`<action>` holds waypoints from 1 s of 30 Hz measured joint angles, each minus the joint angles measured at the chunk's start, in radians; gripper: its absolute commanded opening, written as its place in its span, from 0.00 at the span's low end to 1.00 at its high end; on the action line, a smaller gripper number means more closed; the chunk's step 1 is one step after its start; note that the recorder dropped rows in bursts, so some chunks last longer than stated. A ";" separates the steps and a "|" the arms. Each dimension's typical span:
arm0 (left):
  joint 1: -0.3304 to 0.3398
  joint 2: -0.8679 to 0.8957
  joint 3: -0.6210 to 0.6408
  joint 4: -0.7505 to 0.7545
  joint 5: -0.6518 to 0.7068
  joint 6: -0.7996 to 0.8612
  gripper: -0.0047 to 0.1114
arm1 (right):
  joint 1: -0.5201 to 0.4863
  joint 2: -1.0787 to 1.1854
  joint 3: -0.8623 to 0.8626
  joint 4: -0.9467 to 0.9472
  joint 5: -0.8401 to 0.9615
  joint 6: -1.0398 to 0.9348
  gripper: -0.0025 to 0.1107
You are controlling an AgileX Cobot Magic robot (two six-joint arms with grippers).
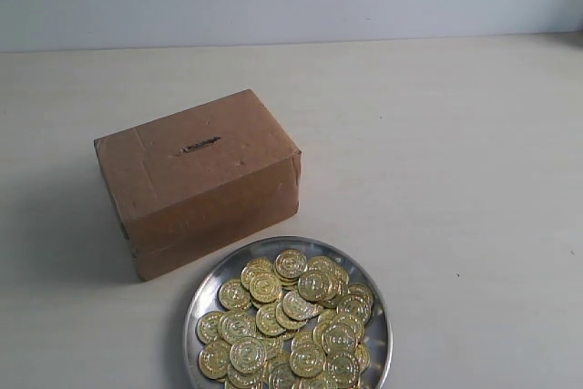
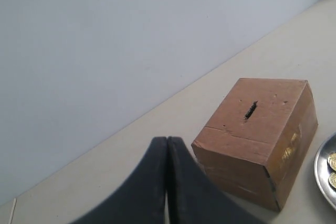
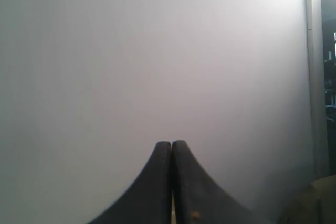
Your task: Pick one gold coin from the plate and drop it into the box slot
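Brown cardboard box (image 1: 200,179) is sitting on the pale table (image 1: 437,161), turned at a bit of an angle. The slot (image 1: 199,146) is a short dark slit in its top face. Just beside the box is the silver plate (image 1: 199,302), heaped with gold coins (image 1: 287,316); the exterior view cuts off its near edge. The coins have some stamped design but it's too small to read. There are faint yellowish marks on one side of the box in the left wrist view, no words I can make out. Left gripper (image 2: 167,139) has its jaws pressed together on nothing, clear of the box. Right gripper (image 3: 171,142) same deal, clenched and empty, with mostly blank wall (image 3: 131,51) behind it.
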 measured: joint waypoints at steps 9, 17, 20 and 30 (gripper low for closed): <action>0.000 0.000 0.084 0.021 -0.037 0.000 0.04 | 0.000 0.014 0.132 0.166 -0.441 0.002 0.02; 0.000 0.000 0.273 0.000 -0.638 0.000 0.04 | 0.000 0.003 0.419 0.088 -1.220 0.002 0.02; 0.000 0.000 0.368 0.058 -0.868 0.000 0.04 | 0.000 0.002 0.568 0.087 -1.415 0.002 0.02; -0.022 0.002 0.546 0.284 -1.010 -0.002 0.04 | 0.000 0.001 0.850 0.473 -1.373 0.002 0.02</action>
